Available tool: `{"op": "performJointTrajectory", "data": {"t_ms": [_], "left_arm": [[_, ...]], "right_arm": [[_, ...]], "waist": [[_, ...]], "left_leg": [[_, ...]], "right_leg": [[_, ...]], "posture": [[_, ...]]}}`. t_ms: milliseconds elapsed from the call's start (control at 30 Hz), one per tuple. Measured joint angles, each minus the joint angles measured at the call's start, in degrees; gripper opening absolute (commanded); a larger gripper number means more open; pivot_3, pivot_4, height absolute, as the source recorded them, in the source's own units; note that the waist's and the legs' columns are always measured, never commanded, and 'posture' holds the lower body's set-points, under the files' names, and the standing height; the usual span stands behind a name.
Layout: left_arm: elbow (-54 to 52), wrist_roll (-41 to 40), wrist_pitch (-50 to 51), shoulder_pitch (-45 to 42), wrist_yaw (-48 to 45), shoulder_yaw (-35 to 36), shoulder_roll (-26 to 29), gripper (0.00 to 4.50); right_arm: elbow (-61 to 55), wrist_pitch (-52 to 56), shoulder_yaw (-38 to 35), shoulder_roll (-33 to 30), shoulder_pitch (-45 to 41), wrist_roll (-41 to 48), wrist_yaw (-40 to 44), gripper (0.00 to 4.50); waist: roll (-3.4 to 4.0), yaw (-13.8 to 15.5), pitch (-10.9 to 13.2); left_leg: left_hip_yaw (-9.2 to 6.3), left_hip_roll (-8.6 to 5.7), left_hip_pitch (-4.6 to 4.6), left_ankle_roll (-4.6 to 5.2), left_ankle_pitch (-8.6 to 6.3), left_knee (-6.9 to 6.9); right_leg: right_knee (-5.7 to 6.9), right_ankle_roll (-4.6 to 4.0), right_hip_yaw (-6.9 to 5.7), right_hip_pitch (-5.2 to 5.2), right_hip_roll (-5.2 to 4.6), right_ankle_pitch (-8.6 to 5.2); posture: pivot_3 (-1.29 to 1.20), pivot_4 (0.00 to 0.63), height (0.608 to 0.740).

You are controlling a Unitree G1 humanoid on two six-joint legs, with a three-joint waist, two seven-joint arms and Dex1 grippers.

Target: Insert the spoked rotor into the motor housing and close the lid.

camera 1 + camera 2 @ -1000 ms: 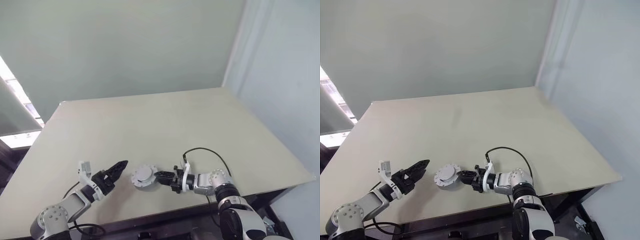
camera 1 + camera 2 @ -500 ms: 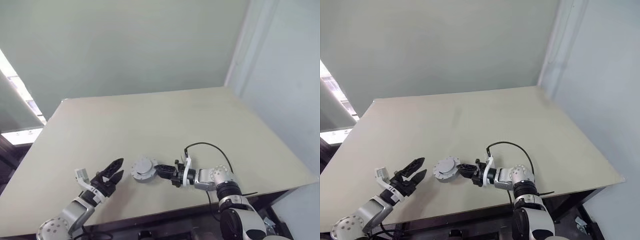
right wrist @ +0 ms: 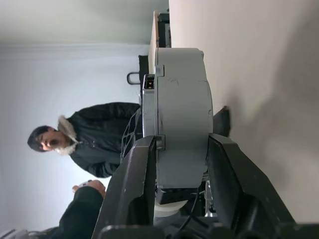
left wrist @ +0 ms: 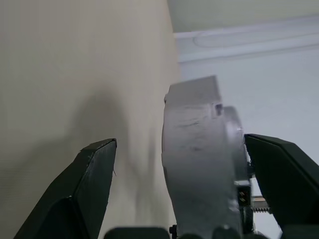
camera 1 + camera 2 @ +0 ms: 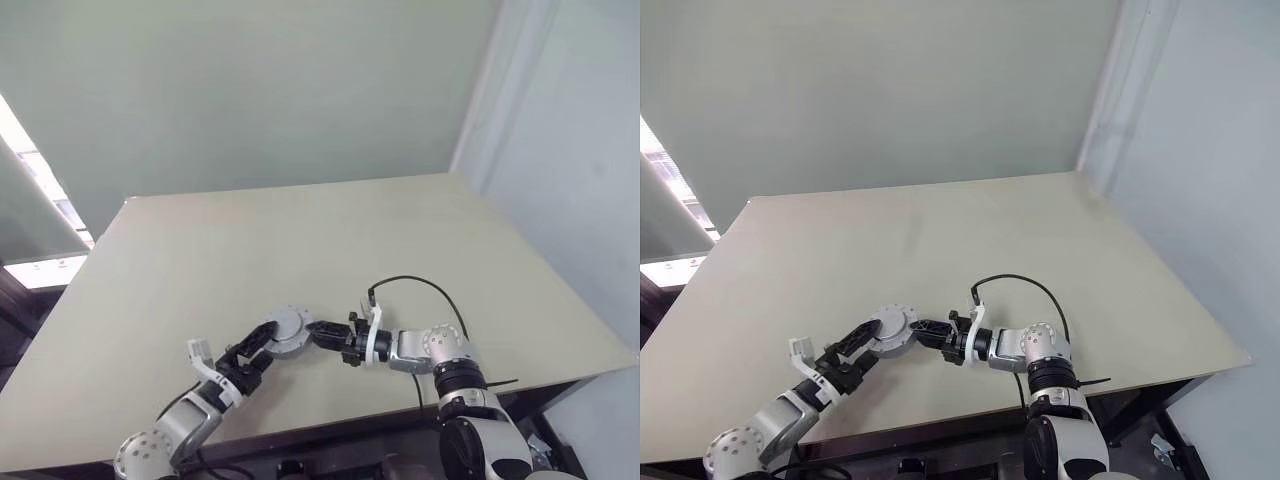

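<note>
A thick round grey motor housing (image 5: 287, 333) is held just above the tan table (image 5: 300, 240), on edge in the wrist views. Its visible face is a flat grey lid (image 5: 891, 324) with a raised round centre. My right gripper (image 5: 316, 332) comes in from the right and is shut on the housing's rim (image 3: 182, 114), one finger (image 3: 142, 169) on each flat side. My left gripper (image 5: 262, 341) reaches in from the left and stands open. Its fingers (image 4: 92, 172) straddle the housing (image 4: 199, 169), with a gap on one side. The spoked rotor is hidden.
A black cable (image 5: 420, 290) loops from my right wrist over the table. A person in a dark jacket (image 3: 94, 139) stands beyond the table's edge in the right wrist view. The table's front edge (image 5: 330, 425) lies close below both arms.
My left gripper has swung right and rolled, from well left of the housing to straddling it. The right gripper has raised the housing a little, still shut on it.
</note>
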Motion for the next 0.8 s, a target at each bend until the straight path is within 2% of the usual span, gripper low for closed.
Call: {"op": "performJointTrajectory", "data": {"t_ms": [133, 233, 367, 400, 433, 800], "left_arm": [[0.18, 0.0, -0.82, -0.4, -0.02, -1.44, -0.48, 4.5], [0.41, -0.07, -1.17, -0.63, -0.13, -2.11, -0.6, 3.92], [0.63, -0.46, -1.33, -1.15, -0.26, -2.43, -0.57, 2.58], [1.08, -1.35, -1.36, -1.16, -0.79, -2.4, -0.66, 2.3], [1.14, -1.92, -1.49, -1.21, -0.88, -2.35, -0.67, 2.2], [2.15, -4.42, -1.19, -1.62, -0.53, -2.41, -0.31, 2.18]], "right_arm": [[-0.62, 0.42, 0.76, 0.0, 0.01, 0.07, -0.5, 1.22], [-1.17, 0.59, 0.83, 0.0, 0.03, 0.12, -0.75, 1.22], [-1.18, 0.7, 0.92, 0.01, 0.14, 0.19, -1.61, 1.22], [-1.18, 0.8, 0.55, 0.02, 0.25, 0.81, -1.56, 1.22], [-1.21, 0.84, 0.53, 0.03, 0.29, 1.29, -1.56, 1.22], [-1.73, 0.47, 0.59, 0.07, 0.69, 2.2, -1.65, 1.22]], "waist": [[0.0, 0.0, 0.0], [0.0, 0.0, 0.0], [0.0, 0.01, 0.0], [0.0, 0.01, 0.0], [-0.01, 0.0, 0.0], [0.0, 0.0, 0.0]], "left_leg": [[0.0, 0.0, 0.0, 0.0, 0.0, 0.0], [0.0, 0.0, 0.0, 0.0, 0.0, 0.01], [0.01, 0.0, 0.0, 0.0, 0.0, 0.02], [0.0, 0.0, -0.02, 0.01, 0.0, 0.03], [0.0, 0.0, -0.01, 0.01, 0.0, 0.03], [0.0, 0.0, -0.01, 0.01, 0.0, 0.07]], "right_leg": [[0.01, 0.0, 0.0, 0.0, 0.01, 0.0], [0.01, 0.0, 0.0, 0.0, 0.01, 0.0], [0.02, 0.0, 0.0, 0.0, 0.01, 0.0], [0.02, 0.0, 0.0, -0.01, 0.01, 0.0], [0.02, 0.0, 0.0, 0.0, 0.01, 0.0], [0.05, 0.0, 0.01, 0.0, 0.02, 0.01]], "posture": [[0.0, 0.0, 0.74], [0.0, 0.0, 0.74], [0.0, 0.0, 0.74], [0.0, 0.0, 0.74], [0.0, 0.0, 0.74], [0.0, 0.0, 0.74]]}}
